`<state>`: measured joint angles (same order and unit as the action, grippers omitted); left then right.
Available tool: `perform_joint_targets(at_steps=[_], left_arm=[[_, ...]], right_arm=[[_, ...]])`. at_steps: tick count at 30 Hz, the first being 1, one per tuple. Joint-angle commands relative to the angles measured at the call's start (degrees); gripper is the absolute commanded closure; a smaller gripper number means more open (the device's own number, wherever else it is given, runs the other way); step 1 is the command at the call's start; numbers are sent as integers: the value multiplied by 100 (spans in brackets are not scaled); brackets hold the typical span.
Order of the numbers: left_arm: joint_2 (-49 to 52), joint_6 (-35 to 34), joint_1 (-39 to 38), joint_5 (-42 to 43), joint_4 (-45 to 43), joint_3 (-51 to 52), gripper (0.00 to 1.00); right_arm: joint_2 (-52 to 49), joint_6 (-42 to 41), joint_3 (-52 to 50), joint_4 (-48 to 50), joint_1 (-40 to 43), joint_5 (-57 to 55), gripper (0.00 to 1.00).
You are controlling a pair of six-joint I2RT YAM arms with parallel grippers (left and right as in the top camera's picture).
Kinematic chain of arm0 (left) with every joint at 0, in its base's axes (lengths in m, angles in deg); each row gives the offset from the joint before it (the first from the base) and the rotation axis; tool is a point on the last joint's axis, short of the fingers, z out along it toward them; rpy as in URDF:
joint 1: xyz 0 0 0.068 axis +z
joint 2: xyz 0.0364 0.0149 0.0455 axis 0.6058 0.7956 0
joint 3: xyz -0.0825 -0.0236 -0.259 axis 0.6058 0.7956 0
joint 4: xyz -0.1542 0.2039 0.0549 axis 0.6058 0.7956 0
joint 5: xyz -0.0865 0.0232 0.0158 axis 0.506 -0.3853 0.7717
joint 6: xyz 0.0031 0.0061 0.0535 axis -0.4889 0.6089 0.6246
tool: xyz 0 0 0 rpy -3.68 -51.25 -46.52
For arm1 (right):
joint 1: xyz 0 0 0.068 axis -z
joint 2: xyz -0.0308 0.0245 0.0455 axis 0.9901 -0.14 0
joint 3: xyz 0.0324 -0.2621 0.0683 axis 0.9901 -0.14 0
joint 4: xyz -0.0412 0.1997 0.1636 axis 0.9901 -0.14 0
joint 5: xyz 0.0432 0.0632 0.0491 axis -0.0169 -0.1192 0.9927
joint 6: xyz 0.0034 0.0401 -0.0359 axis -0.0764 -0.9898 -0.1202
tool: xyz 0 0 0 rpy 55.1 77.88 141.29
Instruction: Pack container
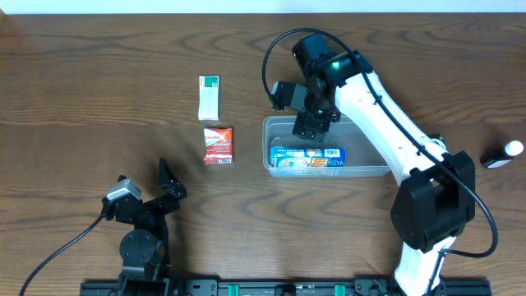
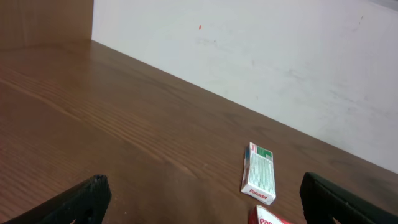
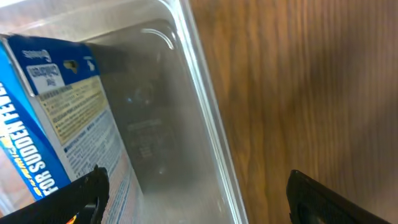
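**Left hand**: near the tabletop's near edge, left of centre. Fingers spread wide, nothing held.

**White-and-green packet**: lying flat left of centre, toward the far edge. The end reads "Panadol".

**Red packet**: just nearer than the white-and-green one, not touching it. Brand not legible.

**Container**: right of centre on the tabletop, open side up. One blue box lies flat inside along the near wall. The right wrist view reads "FOR SUDDEN FEV…" on it, and the rest is cut off.

**Right hand**: over the container's far-left corner. Fingers wide apart, gripping nothing, with the clear wall between them.

**Small black-and-white item**: near the right edge, not identified.

**Risks, as judged:**
- A finger straddling the wall could catch the rim on lifting out and drag or tip the light tub.
- The clear wall is hard to judge on any return.
- The box fills much of the floor, so the two packets outside may land on it and slide or sit tilted.
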<state>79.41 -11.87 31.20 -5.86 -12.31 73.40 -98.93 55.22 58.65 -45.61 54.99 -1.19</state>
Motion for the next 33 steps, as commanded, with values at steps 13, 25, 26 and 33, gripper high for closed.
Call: perform_joint_targets(at_steps=[13,25,26,33], left_arm=[[-28,96,24,-52,181,127,2],[-28,96,24,-52,181,127,2],[-28,96,24,-52,181,127,2],[-28,96,24,-52,181,127,2]], right_arm=[[1226,-98,85,-562,-59,651,11],[1047,179,-503,-1008,-81,1134,62],[1021,177,-568,-1010,-83,1139,74],[1012,151,-684,-1139,-87,1458,99]])
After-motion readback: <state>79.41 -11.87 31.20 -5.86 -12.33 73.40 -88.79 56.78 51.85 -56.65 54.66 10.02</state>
